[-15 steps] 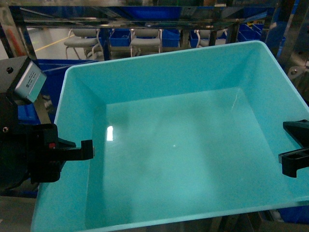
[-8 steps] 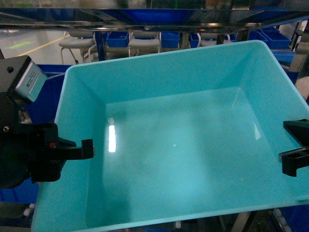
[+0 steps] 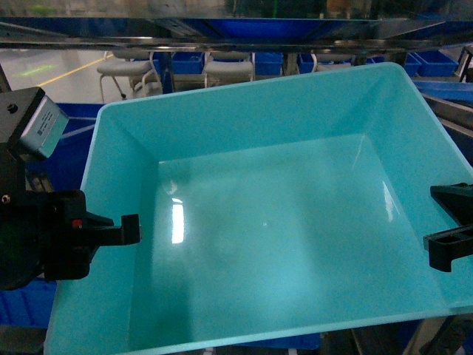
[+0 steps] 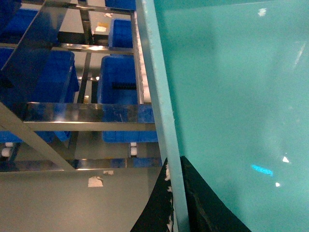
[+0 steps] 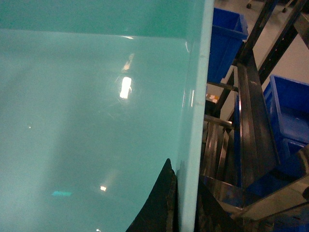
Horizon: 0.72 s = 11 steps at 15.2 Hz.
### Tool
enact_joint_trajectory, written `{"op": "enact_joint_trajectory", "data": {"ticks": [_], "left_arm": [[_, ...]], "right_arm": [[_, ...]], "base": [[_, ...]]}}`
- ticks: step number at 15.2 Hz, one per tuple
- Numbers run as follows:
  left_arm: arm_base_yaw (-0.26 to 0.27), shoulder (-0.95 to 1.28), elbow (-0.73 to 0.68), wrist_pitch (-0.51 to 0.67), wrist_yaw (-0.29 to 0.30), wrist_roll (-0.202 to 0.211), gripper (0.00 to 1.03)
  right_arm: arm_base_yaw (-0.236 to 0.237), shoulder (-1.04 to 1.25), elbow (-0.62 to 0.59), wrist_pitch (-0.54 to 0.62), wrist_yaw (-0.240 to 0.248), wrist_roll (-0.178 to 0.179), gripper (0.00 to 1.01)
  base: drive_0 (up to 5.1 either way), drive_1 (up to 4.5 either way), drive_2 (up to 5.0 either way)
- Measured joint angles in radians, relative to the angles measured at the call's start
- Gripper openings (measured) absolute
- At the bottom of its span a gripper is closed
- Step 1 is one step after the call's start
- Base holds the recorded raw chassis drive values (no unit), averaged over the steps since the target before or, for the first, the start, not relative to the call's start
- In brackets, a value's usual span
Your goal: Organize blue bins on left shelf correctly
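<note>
Filling most of the head view, the turquoise bin (image 3: 266, 222) hangs empty and open side up between the two arms, with only glare spots on its smooth floor. The left gripper (image 3: 131, 229) is clamped over the bin's wall at 9 o'clock, one finger inside; the left wrist view shows the rim (image 4: 161, 116) running down between its dark fingers (image 4: 203, 203). The right gripper (image 3: 443, 251) pinches the opposite wall at 3 o'clock, and the right wrist view likewise shows the wall (image 5: 195, 121) passing between its fingers (image 5: 157, 208). So both are clenched on the bin, which appears to be carried clear of any surface. Beyond it, at 12 o'clock, a steel rail of the shelf (image 3: 222, 33) crosses the top of the head view, with dark blue crates (image 3: 185, 61) and grey chairs (image 3: 129, 70) behind; more steel rails (image 4: 87, 121), crates and small white rollers (image 4: 133, 150) lie below the bin in the left wrist view. I judge the step in hand to be the carry toward a shelf level. The next move calls for lining the bin up square with a free roller track, keeping both arms level so it does not twist, and setting it down before letting go. No brand, label or writing can be read on anything here.
</note>
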Motion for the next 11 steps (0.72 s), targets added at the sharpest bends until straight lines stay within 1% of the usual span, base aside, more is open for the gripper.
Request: {"op": "enact_joint_trajectory", "data": {"ticks": [5, 6, 11], "left_arm": [[-0.005, -0.002, -0.001, 0.007, -0.003, 0.0, 0.02], [-0.005, -0.002, -0.001, 0.007, -0.002, 0.0, 0.02], [-0.005, -0.002, -0.001, 0.007, -0.002, 0.0, 0.02]], "right_arm": [[-0.004, 0.0, 0.0, -0.003, 0.002, 0.0, 0.02], [-0.003, 0.0, 0.0, -0.002, 0.002, 0.0, 0.02], [-0.003, 0.0, 0.0, -0.002, 0.002, 0.0, 0.02]], "base": [[-0.2, -0.17, -0.2], [0.0, 1.03, -1.1], [0.0, 2.37, -2.3]]}}
